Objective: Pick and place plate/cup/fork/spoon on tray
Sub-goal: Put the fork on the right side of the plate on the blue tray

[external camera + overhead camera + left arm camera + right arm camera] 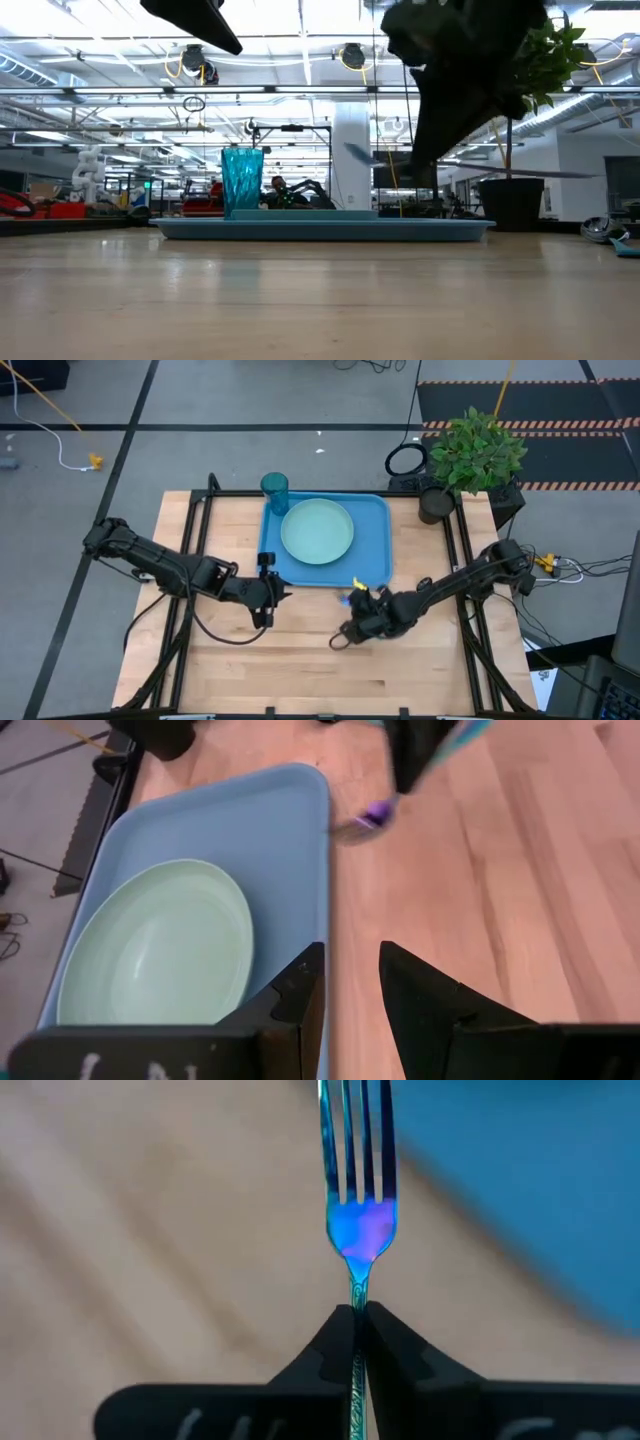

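Observation:
The pale green plate [317, 531] lies on the blue tray [376, 520] at the table's far middle. The teal cup [275, 488] stands on the tray's far left corner. My right gripper [362, 605] hovers off the tray's near right corner, shut on the blue fork [360, 1230]. The fork's tines point away from the gripper toward the table's left. My left gripper [350, 990] is open and empty over the tray's near left edge. I cannot make out the spoon. My right gripper pinches the fork's handle just behind the head [356, 1295] between its two fingertips. The fork lies along the fingers, with the rest of the handle running back between them. The fingers come from the table's right. The fork is lifted clear of the table, as the low view [358, 156] shows.
A potted plant [475, 455] stands at the table's far right corner, beside the tray. The wooden table [300, 670] shows bare wood on its near half. Black frame rails [190, 550] run along both sides.

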Controlling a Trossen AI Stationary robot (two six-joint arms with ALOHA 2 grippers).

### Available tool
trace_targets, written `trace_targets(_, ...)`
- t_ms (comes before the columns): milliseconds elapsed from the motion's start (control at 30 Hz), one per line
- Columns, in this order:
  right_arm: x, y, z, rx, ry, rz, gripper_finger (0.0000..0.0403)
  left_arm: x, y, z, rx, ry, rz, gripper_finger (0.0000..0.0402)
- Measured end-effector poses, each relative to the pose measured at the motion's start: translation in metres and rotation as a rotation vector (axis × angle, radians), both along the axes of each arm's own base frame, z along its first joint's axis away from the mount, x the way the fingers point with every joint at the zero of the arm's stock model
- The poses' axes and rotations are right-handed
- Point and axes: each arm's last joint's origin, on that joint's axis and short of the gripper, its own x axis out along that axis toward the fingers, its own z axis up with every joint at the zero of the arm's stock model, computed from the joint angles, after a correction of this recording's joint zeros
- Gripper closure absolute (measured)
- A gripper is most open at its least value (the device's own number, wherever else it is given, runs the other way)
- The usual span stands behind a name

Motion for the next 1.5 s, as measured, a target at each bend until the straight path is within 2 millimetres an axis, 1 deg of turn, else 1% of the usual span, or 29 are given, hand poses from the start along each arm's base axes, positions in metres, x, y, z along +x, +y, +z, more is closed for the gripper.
trace_targets(133,-0.004,-0.024,0.013,-0.146,-0.015,-0.095,0.0402,0.002,0.007,0.000,0.002,0.000,0.026,0.0300)
trace_targets(233,-0.002,-0.045,0.018,-0.199,-0.013,-0.138,0.0402,0.003,0.013,0.000,0.002,0.000,0.047,0.0300)
trace_targets(467,0.005,-0.100,0.019,-0.213,0.013,-0.279,0.0402,0.006,0.023,0.000,0.009,0.002,0.081,0.0300)
trace_targets(733,0.003,-0.156,0.020,-0.206,0.016,-0.465,0.0402,0.007,0.029,0.000,0.025,0.005,0.088,0.0300)
trace_targets(800,0.003,-0.168,0.016,-0.192,-0.015,-0.525,0.0401,0.007,0.029,0.000,0.025,0.005,0.089,0.0300)
trace_targets(867,0.003,-0.178,0.007,-0.163,-0.055,-0.556,0.0401,0.007,0.029,0.000,0.027,0.002,0.087,0.0300)
trace_targets(967,0.003,-0.191,-0.007,-0.103,-0.131,-0.565,0.0401,0.009,0.028,0.002,0.029,-0.018,0.079,0.0300)
trace_targets(1067,-0.001,-0.201,-0.020,-0.040,-0.188,-0.592,0.0401,0.010,0.028,0.003,0.026,-0.038,0.076,0.0300)
trace_targets(1200,-0.009,-0.212,-0.031,0.013,-0.213,-0.663,0.0401,0.012,0.028,0.005,0.029,-0.059,0.069,0.0300)
trace_targets(1333,-0.015,-0.214,-0.037,0.017,-0.194,-0.688,0.0401,0.013,0.027,0.007,0.033,-0.076,0.062,0.0300)
trace_targets(1500,-0.016,-0.214,-0.043,0.024,-0.206,-0.697,0.0401,0.015,0.027,0.009,0.044,-0.099,0.048,0.0300)
